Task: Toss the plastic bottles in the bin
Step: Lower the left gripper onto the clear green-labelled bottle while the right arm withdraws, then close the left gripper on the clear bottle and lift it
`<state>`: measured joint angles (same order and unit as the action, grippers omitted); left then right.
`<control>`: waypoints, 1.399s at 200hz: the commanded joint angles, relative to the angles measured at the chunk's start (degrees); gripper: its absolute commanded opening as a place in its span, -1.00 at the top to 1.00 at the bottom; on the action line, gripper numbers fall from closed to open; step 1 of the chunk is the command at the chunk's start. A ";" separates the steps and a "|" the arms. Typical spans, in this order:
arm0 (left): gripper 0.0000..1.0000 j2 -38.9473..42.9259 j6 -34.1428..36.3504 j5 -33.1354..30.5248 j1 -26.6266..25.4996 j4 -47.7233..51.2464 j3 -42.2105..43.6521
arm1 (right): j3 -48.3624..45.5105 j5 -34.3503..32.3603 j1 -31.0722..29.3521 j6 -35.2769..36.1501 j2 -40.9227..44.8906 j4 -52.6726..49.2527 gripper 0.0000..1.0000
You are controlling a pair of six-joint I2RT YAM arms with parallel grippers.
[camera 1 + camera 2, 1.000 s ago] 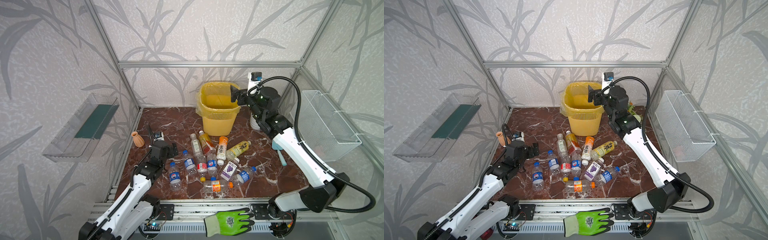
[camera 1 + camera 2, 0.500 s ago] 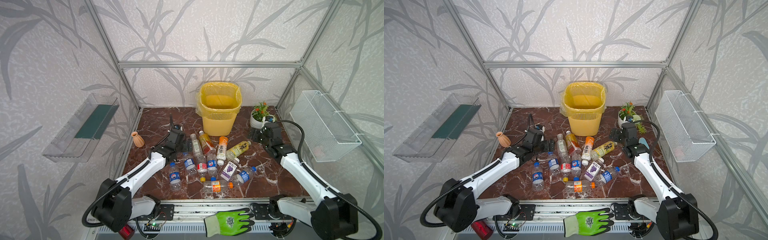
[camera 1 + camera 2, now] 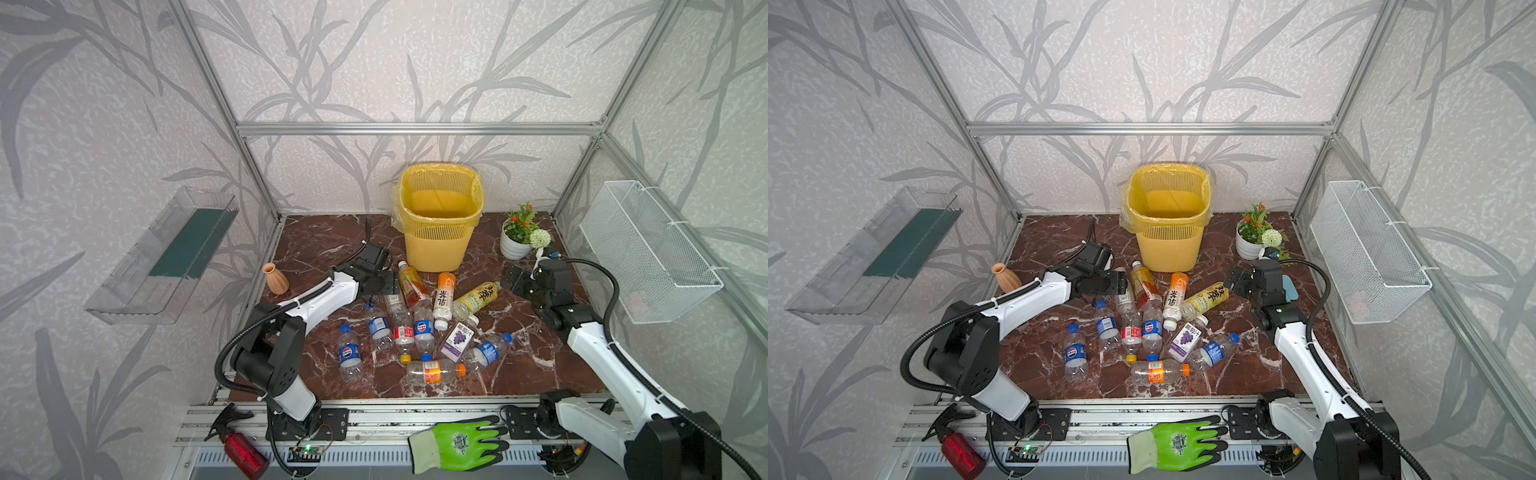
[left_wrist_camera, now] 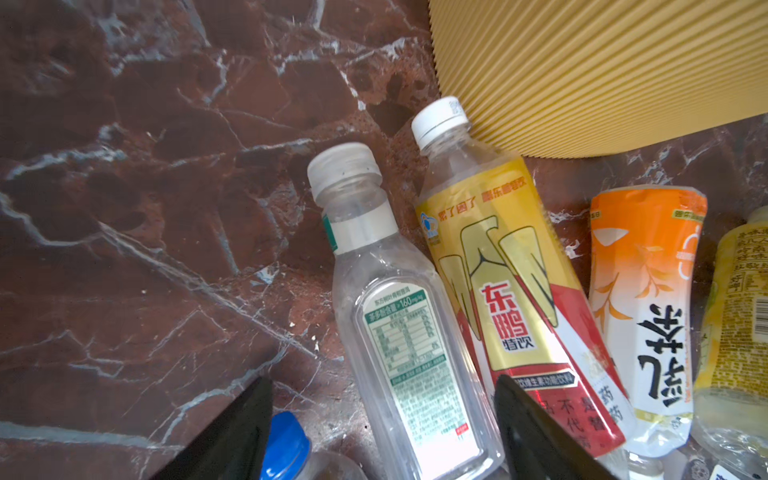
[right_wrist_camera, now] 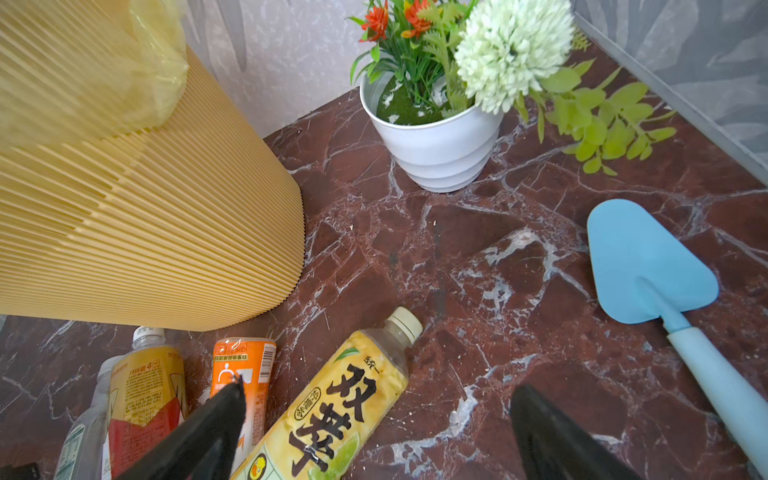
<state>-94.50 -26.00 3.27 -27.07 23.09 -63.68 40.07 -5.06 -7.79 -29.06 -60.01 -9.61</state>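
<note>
The yellow slatted bin stands at the back with its bag over the rim. In front of it several plastic bottles lie in a heap on the marble floor. My left gripper is open and low over the heap's far left. Its fingers straddle a clear bottle with a green label, next to a yellow-and-red bottle. My right gripper is open well above the floor, with the yellow tea bottle partly between its fingers.
A white flower pot and a blue trowel sit by the right gripper. An orange vase stands at the left. A wire basket and a clear tray hang on the walls. A green glove lies in front.
The left arm reached from the near left to the heap and its jaws narrowed. The right arm came down from the bin's rim to hang over the floor by the tea bottle.
</note>
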 commanded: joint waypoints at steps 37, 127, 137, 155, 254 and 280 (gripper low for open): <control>-0.53 -5.47 -2.69 1.37 -0.19 4.98 -5.13 | -1.01 2.00 1.33 -1.96 -1.49 1.73 -0.98; -0.50 -11.32 -3.17 -1.13 -0.24 8.89 -10.54 | -1.85 3.20 3.40 -2.16 -2.17 1.87 -0.98; -0.46 -11.80 -3.16 -1.56 -0.24 9.44 -11.16 | -1.97 3.43 3.70 -2.23 -2.08 1.87 -0.98; -0.44 -12.50 -3.14 -2.56 -0.23 10.62 -12.12 | -2.25 3.81 4.22 -2.24 -1.91 1.87 -0.98; -0.36 -15.65 -3.44 -2.92 -0.17 11.20 -14.35 | -4.29 5.23 6.24 -3.63 -0.91 2.74 -0.98; -0.23 -16.38 -3.60 -2.66 -0.21 11.06 -14.70 | -4.73 5.49 6.90 -3.98 -0.22 2.75 -0.98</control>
<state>-110.13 -28.67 1.39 -27.07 32.88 -76.69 36.34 0.01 -1.56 -32.16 -61.69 -7.68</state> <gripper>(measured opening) 0.636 0.991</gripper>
